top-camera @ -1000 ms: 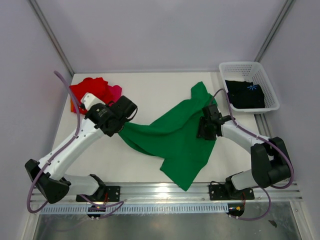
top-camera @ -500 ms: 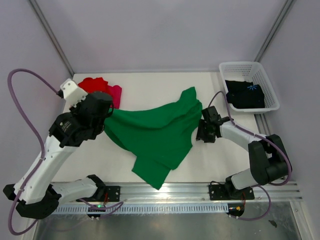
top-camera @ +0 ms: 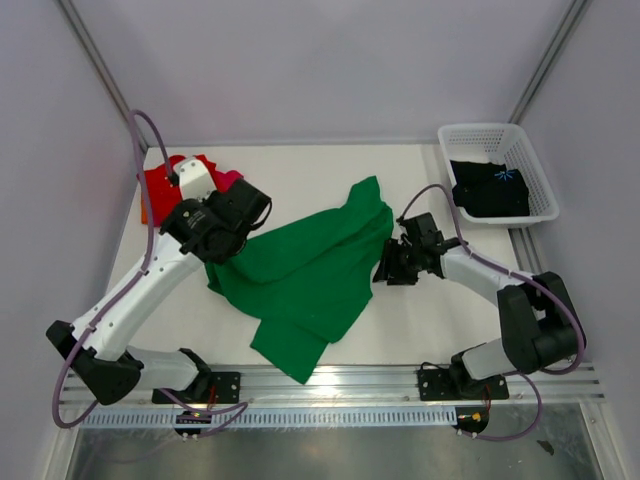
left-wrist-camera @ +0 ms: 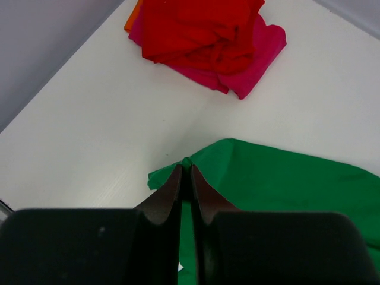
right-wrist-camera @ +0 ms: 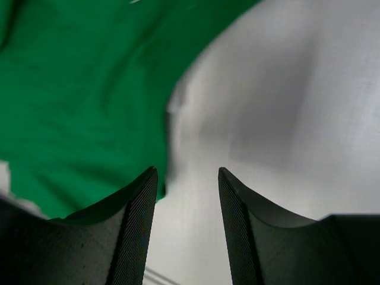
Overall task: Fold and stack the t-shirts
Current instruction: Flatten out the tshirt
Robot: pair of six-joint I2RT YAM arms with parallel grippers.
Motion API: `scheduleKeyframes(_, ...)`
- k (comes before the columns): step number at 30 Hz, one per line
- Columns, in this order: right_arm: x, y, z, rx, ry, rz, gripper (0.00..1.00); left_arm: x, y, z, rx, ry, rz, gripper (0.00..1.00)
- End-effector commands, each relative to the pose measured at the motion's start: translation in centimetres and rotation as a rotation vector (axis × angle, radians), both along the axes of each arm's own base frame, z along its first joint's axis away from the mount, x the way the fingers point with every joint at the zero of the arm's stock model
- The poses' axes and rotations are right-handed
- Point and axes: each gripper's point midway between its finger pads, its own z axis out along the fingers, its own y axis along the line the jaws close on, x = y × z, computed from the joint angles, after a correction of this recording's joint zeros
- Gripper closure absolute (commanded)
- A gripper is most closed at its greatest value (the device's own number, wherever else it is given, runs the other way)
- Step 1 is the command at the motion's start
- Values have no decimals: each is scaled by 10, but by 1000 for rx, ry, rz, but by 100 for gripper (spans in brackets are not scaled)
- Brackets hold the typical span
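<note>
Top view: left hand [top-camera: 224,256] is clamped on a corner of the green t-shirt [top-camera: 300,285], which spreads over the surface [top-camera: 300,180] btw both hands. Right hand [top-camera: 384,270] sits just beside its edge.
Left wrist: red t-shirt [left-wrist-camera: 196,27] lies on magenta t-shirt [left-wrist-camera: 261,50], ahead of left hand, apart from the green.
Right wrist: fingers apart, nothing btw them; green cloth by one finger.

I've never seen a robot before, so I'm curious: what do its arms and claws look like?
The left arm and right arm have white shells and black joints, each with a looping purple cable. The left claw and right claw are black with two tapered fingers; the right's look ribbed inside.
</note>
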Motion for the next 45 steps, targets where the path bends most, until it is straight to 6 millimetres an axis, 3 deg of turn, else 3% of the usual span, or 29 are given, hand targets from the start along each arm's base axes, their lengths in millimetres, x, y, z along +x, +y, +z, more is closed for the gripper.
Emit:
scheduleKeyframes(1,-24,79,57,406,-102,334,49,-11,16,0,53,25,43,92)
scheduleKeyframes(3,-41,99,67,373,-159,476,49,-8,12,-3,52,29,38,92)
scheduleKeyframes(4,-69,121,73,337,-154,610,49,-7,11,-4,52,33,33,92)
scheduleKeyframes(6,-85,133,75,225,-216,706,49,-4,7,-7,50,40,27,92)
scheduleKeyframes(7,-106,146,81,190,-245,805,49,-2,6,-9,58,51,22,92)
scheduleKeyframes(13,-132,160,107,53,-440,888,49,0,-1,-23,74,109,7,92)
scheduleKeyframes(14,-148,165,107,41,-454,935,49,0,-1,-24,77,114,5,92)
scheduleKeyframes(19,-170,162,80,-176,-462,992,49,-6,5,-24,91,129,9,92)
scheduleKeyframes(24,-197,175,62,-322,-493,1084,48,-11,9,-20,76,106,9,91)
scheduleKeyframes(29,-193,185,38,-510,-545,1082,47,-14,12,-16,73,100,5,91)
scheduleKeyframes(36,-197,208,26,-610,-586,1090,42,-18,16,-10,76,92,-2,91)
scheduleKeyframes(40,-198,212,24,-664,-618,1095,29,-19,17,-5,65,74,-10,90)
scheduleKeyframes(45,-210,217,33,-632,-607,1113,24,-19,17,-6,69,78,-14,90)
